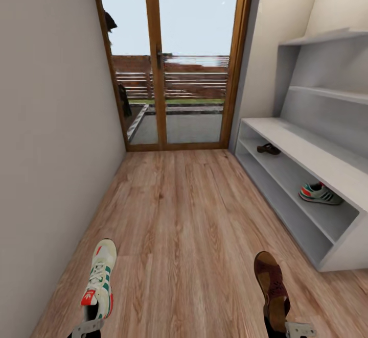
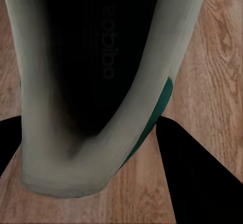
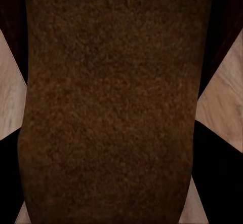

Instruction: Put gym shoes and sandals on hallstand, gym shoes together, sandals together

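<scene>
Left gripper clamps a sneaker; right gripper clamps a sandal. Open floor lies ahead, shoe rack edging its right.

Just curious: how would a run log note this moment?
left claw: gym shoe | right claw: sandal | rack: one each

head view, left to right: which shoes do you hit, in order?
gym shoe held in the left gripper → sandal on the hallstand shelf → sandal held in the right gripper → gym shoe on the hallstand shelf.
</scene>
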